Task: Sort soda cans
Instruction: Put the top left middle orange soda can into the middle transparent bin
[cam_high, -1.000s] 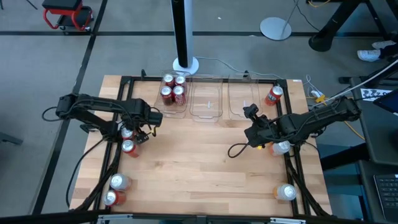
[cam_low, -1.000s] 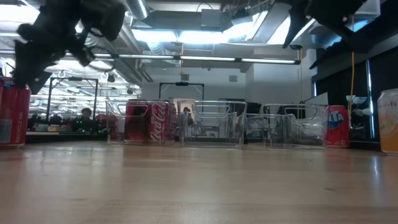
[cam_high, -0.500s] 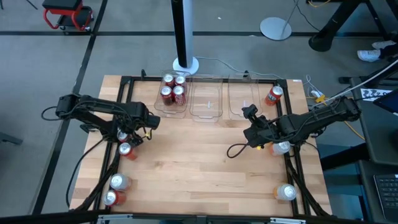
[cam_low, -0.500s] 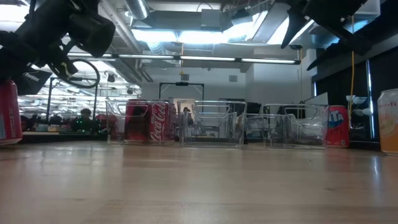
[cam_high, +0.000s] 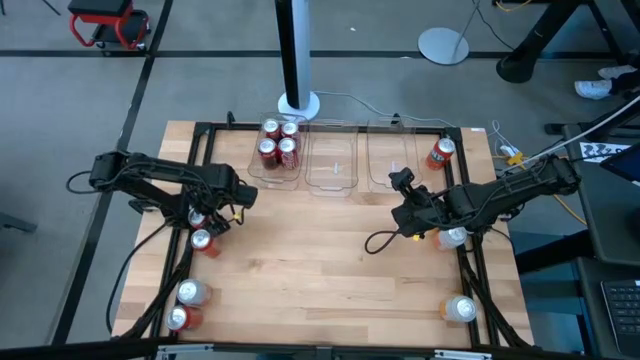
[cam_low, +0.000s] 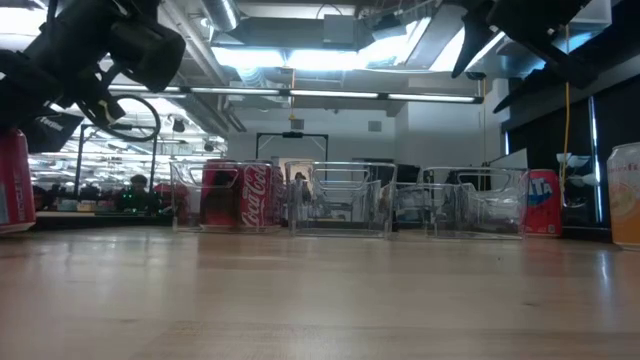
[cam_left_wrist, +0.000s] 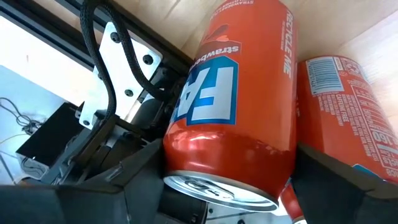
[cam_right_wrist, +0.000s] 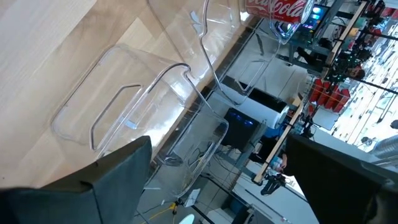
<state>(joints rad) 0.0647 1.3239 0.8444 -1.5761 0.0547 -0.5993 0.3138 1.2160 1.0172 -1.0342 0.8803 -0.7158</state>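
Sorted: four red cans in the leftmost bin; unsorted: seven scattered along bench edges; left gripper jaws clenched on strawberry can; right gripper released, idle mid-bench.

Table centre bare, wide passage between arms. Bins line far edge; left bin packed with cans. Stray cans crowd both side edges.
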